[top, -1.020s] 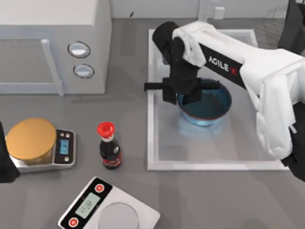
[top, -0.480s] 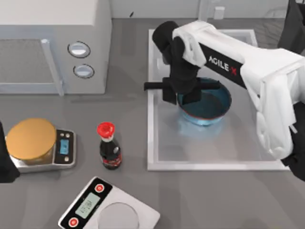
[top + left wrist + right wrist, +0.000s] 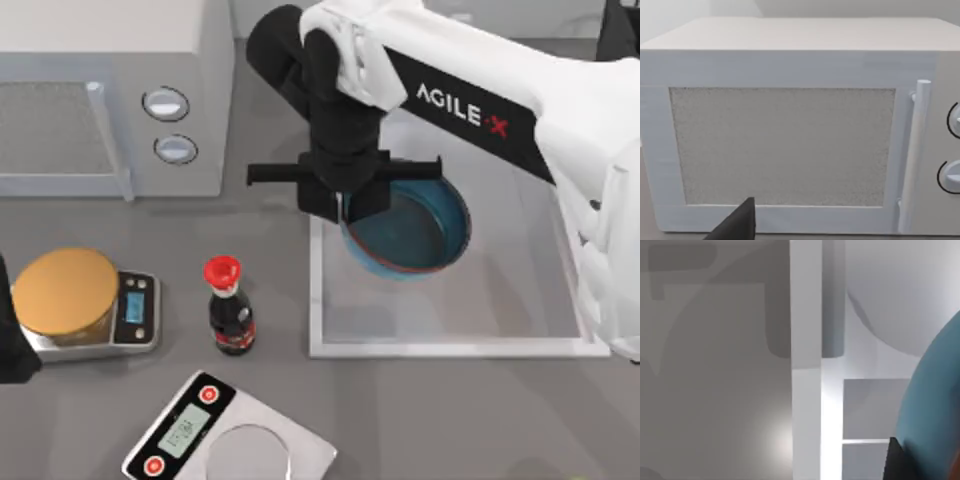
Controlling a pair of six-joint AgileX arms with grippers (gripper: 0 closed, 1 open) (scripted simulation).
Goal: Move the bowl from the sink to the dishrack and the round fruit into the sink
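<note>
A grey worktop holds a white microwave [image 3: 110,95] left of the big white rectangular sink [image 3: 315,300]. Left gripper [image 3: 12,350] is parked far left, fingers unreadable. Over the sink's left rim, the right gripper [image 3: 352,205] pinches the glossy blue bowl [image 3: 410,230] by its left edge, aloft, with clear room rightward.

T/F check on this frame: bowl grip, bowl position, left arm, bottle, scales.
1. The right gripper is clamped on the bowl rim. True.
2. The bowl lies outside the sink. False: it is over the basin, near its left edge.
3. The left wrist camera faces the microwave. True.
4. The bottle is tipped over. False: it stands upright.
5. The orange disc sits on a scale. True.
</note>
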